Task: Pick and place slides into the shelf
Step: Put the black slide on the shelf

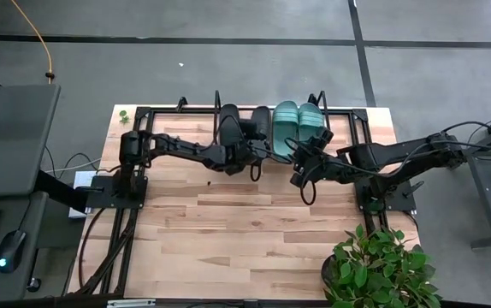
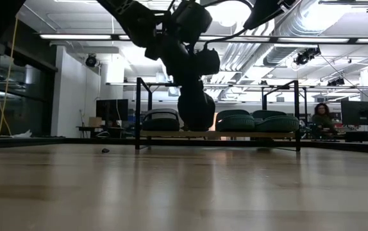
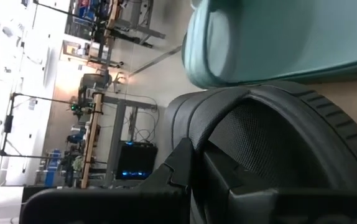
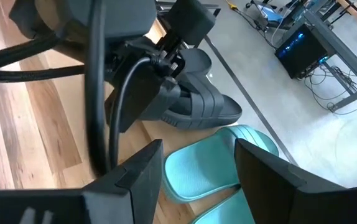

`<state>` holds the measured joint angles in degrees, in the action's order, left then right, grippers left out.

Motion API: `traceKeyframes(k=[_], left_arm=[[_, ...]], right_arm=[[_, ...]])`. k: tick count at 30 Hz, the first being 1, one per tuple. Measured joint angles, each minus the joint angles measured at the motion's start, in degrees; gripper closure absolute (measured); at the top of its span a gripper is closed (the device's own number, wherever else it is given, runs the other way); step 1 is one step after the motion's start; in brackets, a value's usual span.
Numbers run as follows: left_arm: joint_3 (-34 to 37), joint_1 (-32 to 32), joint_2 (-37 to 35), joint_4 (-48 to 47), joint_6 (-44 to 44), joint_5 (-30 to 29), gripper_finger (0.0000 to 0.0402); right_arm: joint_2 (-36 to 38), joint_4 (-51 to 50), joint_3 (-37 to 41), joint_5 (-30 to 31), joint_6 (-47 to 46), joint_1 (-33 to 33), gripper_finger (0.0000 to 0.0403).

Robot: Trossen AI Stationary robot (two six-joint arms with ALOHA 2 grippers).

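The shelf point(image 1: 361, 120) stands along the table's far edge. One black slide point(image 1: 228, 120) lies on its board, and two teal slides point(image 1: 286, 122) point(image 1: 312, 122) lie side by side to its right. Between them my left gripper point(image 1: 257, 144) is shut on the second black slide point(image 4: 200, 102), which in the low view hangs as a dark mass point(image 2: 197, 109) at the shelf's front. My right gripper point(image 4: 198, 149) is open well above the teal slides point(image 4: 206, 168), touching nothing. My left gripper has the black slide by its strap point(image 3: 278, 118). One finger point(image 3: 181, 165) appears to lie outside the strap and the other inside, under it. The fingers slant down from the table's left and near side. Whether the slide's sole rests on the shelf board, I cannot tell.
A potted plant point(image 1: 382, 265) stands at the table's near right corner. A small dark speck point(image 2: 105, 151) lies on the tabletop. The wide wooden tabletop point(image 1: 228, 231) stretches in front of the shelf. A person point(image 2: 323, 115) sits far behind the table.
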<state>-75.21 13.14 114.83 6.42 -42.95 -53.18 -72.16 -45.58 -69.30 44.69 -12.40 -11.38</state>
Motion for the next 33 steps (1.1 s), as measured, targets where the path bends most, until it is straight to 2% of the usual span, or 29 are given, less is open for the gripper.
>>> traceKeyframes(k=[17, 26, 33], left_arm=[[-0.02, -0.78, 0.0, -3.89, 3.36, 3.73, 0.0394], [-0.02, -0.36, 0.0, -3.41, 4.82, 9.48, 0.0347], [-0.02, -0.38, 0.0, -3.65, 5.76, 10.26, 0.0319]], right_arm=[[-0.22, 0.46, 0.0, -0.09, -0.29, 0.0, 0.0212], [-0.22, 0.76, 0.0, -0.19, -0.61, 0.0, 0.0212], [-0.22, 0.85, 0.0, -0.35, -0.61, 0.02, 0.0212]])
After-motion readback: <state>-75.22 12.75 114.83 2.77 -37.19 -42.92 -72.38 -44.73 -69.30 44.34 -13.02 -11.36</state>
